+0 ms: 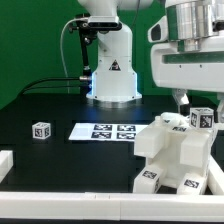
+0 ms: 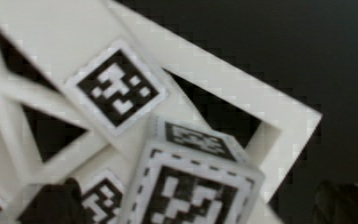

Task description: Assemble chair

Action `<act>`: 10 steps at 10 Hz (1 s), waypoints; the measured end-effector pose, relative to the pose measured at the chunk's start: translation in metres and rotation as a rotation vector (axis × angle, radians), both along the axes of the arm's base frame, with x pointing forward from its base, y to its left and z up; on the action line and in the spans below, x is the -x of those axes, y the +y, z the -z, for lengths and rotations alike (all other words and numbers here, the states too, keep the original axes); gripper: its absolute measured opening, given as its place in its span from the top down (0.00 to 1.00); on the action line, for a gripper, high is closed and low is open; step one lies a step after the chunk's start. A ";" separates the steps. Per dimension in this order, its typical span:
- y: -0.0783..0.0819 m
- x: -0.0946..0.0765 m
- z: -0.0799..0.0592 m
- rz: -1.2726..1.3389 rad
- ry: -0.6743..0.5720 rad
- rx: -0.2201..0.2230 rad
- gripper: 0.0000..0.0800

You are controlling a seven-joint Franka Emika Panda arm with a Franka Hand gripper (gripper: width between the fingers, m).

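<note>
Chair (image 1: 172, 155) pieces stand joined at the exterior view's right, directly under our gripper (image 1: 183, 98), which hangs with its fingers on either side of a tagged upright piece (image 1: 203, 118). Its jaws are parted. We judge that a skewed descent could jam a peg or tip the stack. The wrist view is blurred, perhaps catching fingertips. Further out lies the marker board (image 1: 105, 131).
</note>
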State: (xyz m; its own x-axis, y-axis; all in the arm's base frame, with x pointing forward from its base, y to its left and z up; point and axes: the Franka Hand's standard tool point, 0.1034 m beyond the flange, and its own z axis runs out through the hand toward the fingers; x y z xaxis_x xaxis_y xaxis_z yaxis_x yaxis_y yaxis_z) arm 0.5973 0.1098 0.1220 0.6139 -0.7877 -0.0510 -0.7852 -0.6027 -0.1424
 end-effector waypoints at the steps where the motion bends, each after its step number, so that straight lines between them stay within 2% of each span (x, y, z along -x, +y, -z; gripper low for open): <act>1: -0.001 0.000 0.000 -0.072 -0.008 0.008 0.19; 3: -0.002 0.000 0.000 -0.230 -0.029 0.022 0.19; 6: 0.006 0.004 0.005 -0.734 -0.049 0.112 0.19; 7: 0.005 0.004 0.006 -0.770 -0.053 0.114 0.19; 8: 0.005 0.004 0.006 -0.741 -0.051 0.113 0.35; 9: 0.005 0.004 0.006 -0.741 -0.050 0.113 0.35; 10: 0.005 0.004 0.007 -0.700 -0.046 0.109 0.52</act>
